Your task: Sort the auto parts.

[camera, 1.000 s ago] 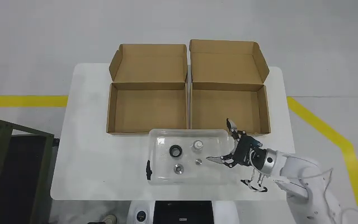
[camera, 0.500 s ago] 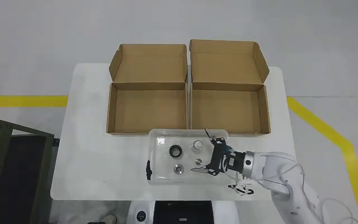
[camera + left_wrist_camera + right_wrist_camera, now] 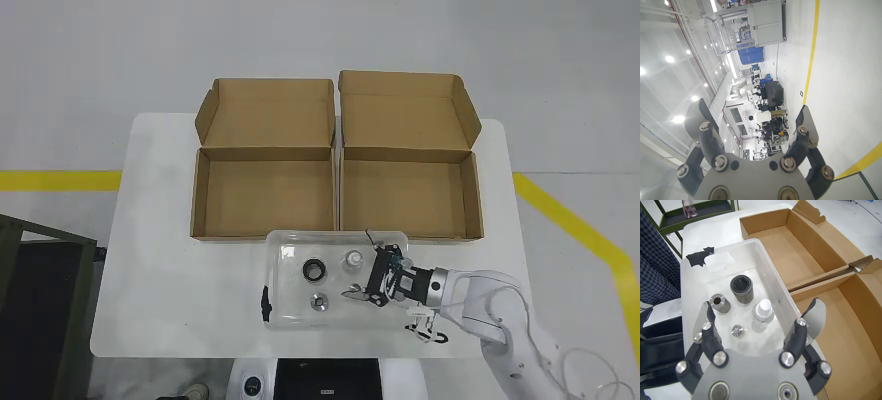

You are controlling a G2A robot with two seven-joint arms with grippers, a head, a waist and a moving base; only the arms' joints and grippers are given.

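Note:
A clear plastic bin [image 3: 285, 305] [image 3: 770, 262] at the table's front holds several parts. Inside stand a dark cylindrical bearing [image 3: 314, 269] [image 3: 742, 289], a grey metal bushing with a centre hole [image 3: 319, 302] [image 3: 720, 303], a small white bottle [image 3: 352, 260] [image 3: 762, 313] and a small metal plug [image 3: 355, 289] [image 3: 737, 331]. My right gripper [image 3: 365, 270] [image 3: 761, 311] hangs open over the bin's right half, with the bottle and plug between its fingers and nothing held. My left gripper [image 3: 753, 113] is open and points away into the room.
Two open cardboard boxes sit behind the bin, the left box [image 3: 264, 195] [image 3: 791, 249] and the right box [image 3: 404, 197] [image 3: 846, 323]. A person's checked trousers are near the bin's far end. Black tape [image 3: 696, 256] sticks to the bin's rim.
My right gripper has moved left from the table's right front to over the bin, staying open. The parts have not moved.

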